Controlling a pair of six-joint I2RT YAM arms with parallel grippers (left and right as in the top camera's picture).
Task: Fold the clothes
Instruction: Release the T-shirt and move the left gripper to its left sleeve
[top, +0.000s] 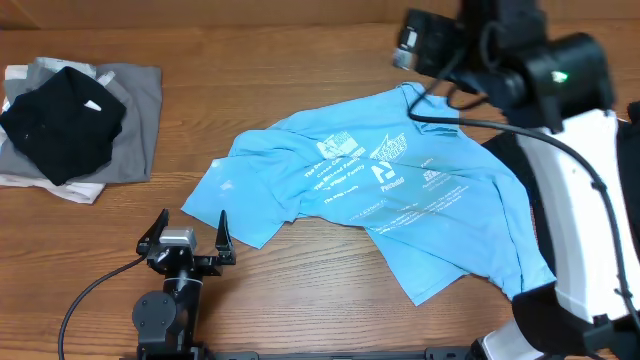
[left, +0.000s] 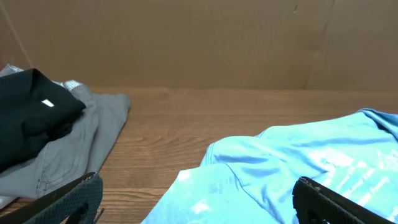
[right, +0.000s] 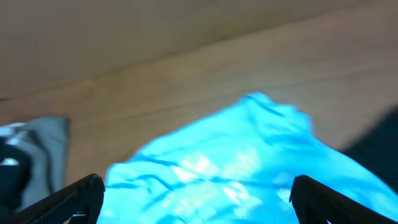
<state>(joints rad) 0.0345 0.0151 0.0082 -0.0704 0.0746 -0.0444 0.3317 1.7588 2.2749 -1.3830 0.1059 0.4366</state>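
Wood-grain table (top: 300, 300) carries everything. Largest on it is the light blue T-shirt (top: 420, 190), lying crumpled across the middle and right. Its white print faces up and one sleeve reaches toward the near left.

The white and black right arm (top: 585, 170) rises from the near right corner and bends over the shirt's far edge. From overhead its jaws are hidden under its own wrist. Only the right wrist view shows them: two dark fingers (right: 68, 199) at the lower corners, set wide apart with nothing between them. The shirt lies blurred below. That view also catches a dark patch (right: 373, 149) right of the shirt. From overhead it reads as black cloth partly under the arm, and I cannot tell what it is.

At the far left, well apart from the shirt, sits a pile. A grey garment (top: 140, 120) has a folded black garment (top: 60, 125) on top and white cloth (top: 55, 185) showing beneath. The left wrist view sees this pile side-on and adds a brown cardboard wall (left: 186, 43) behind the table.

The black left arm (top: 165, 310) stands low at the near edge, pointing toward the far side. Its jaws are wide and empty, with the sleeve's edge lying between them in its wrist view. I cannot tell whether they touch it.
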